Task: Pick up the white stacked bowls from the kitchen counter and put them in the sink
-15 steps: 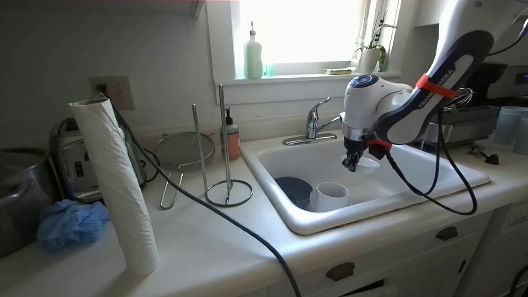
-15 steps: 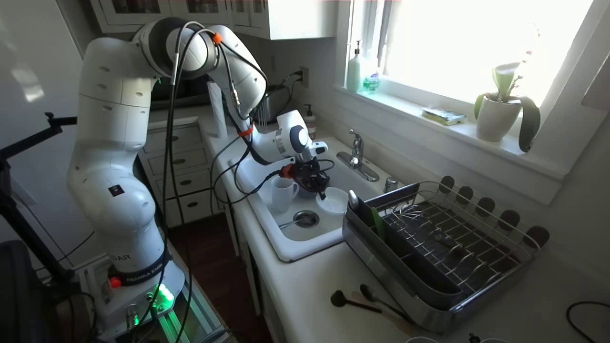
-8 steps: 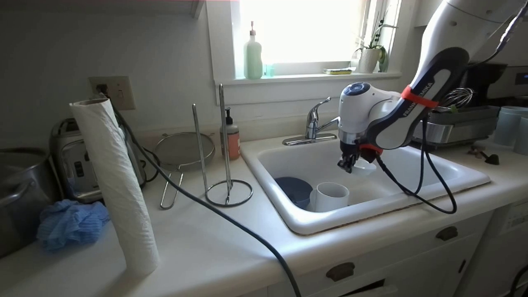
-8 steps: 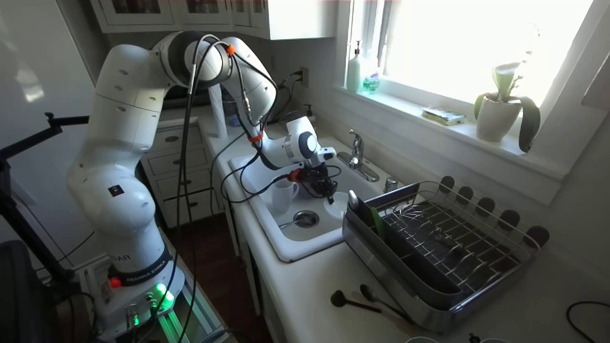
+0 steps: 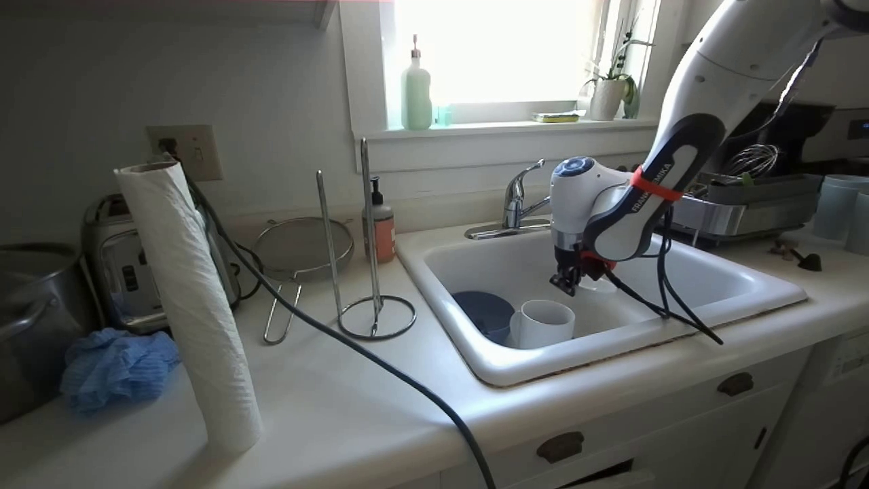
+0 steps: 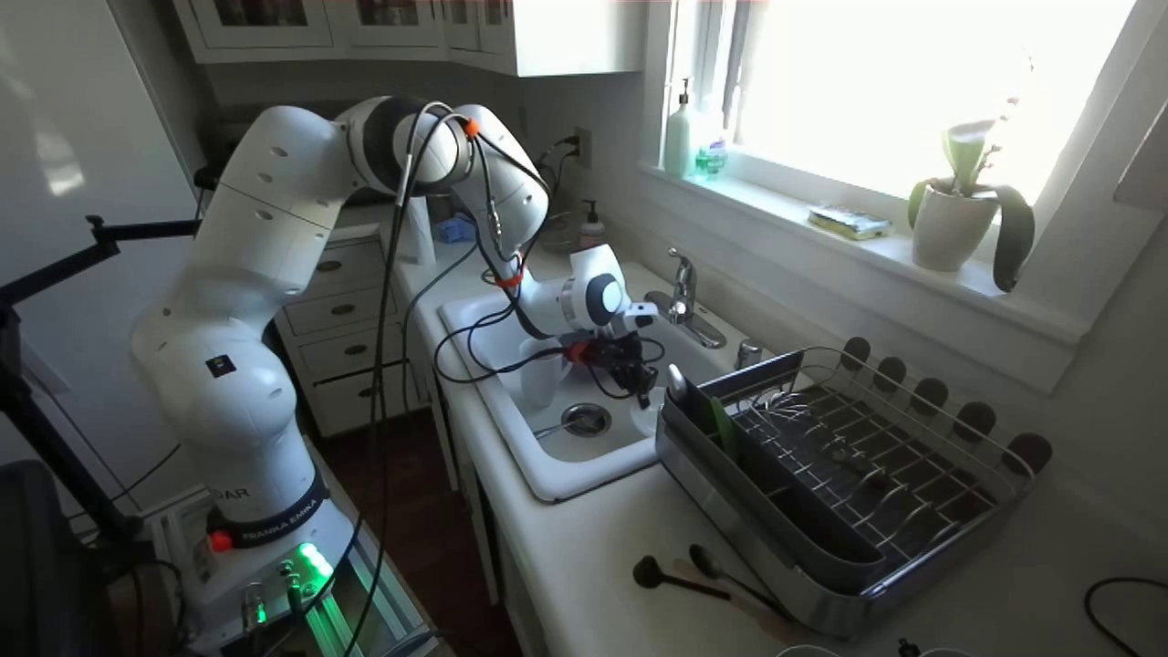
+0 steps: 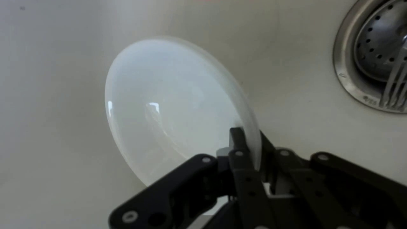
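The white stacked bowls (image 7: 178,89) show in the wrist view, their near rim between my fingertips; how many are nested I cannot tell. My gripper (image 7: 251,143) is shut on that rim, one finger inside and one outside. In an exterior view the gripper (image 5: 565,284) is down inside the sink (image 5: 611,348), with the bowls (image 5: 599,282) partly hidden behind it. In an exterior view the gripper (image 6: 643,392) hides most of the bowls. Whether they touch the sink floor I cannot tell. The kitchen counter (image 5: 339,407) surrounds the sink.
A white mug (image 5: 548,326) and a dark blue bowl (image 5: 483,312) stand in the sink. A fork (image 7: 396,76) lies over the drain (image 7: 346,70). The faucet (image 6: 680,292) is at the back rim. A metal dish rack (image 6: 766,538) stands beside the sink.
The arm has lowered, carrying the bowls deeper into the sink, and has shifted slightly. The grip on the bowls looks unchanged. The mug and blue bowl have not moved.
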`<state>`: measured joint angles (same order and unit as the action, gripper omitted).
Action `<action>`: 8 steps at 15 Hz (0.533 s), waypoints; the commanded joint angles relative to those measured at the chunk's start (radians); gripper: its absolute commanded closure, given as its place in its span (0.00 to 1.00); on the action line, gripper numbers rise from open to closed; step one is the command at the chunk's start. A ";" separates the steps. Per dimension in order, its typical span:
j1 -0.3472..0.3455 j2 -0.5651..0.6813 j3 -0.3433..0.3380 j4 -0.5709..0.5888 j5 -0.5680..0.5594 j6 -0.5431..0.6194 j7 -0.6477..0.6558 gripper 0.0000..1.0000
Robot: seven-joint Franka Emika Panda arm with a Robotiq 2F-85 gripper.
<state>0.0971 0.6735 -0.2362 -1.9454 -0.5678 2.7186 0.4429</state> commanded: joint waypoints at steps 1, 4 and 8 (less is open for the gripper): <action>0.019 0.085 -0.031 0.092 0.077 -0.014 -0.032 0.97; 0.027 0.126 -0.048 0.131 0.115 -0.014 -0.041 0.97; 0.038 0.164 -0.069 0.169 0.148 -0.022 -0.039 0.97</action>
<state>0.1124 0.7875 -0.2732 -1.8459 -0.4650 2.7108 0.4271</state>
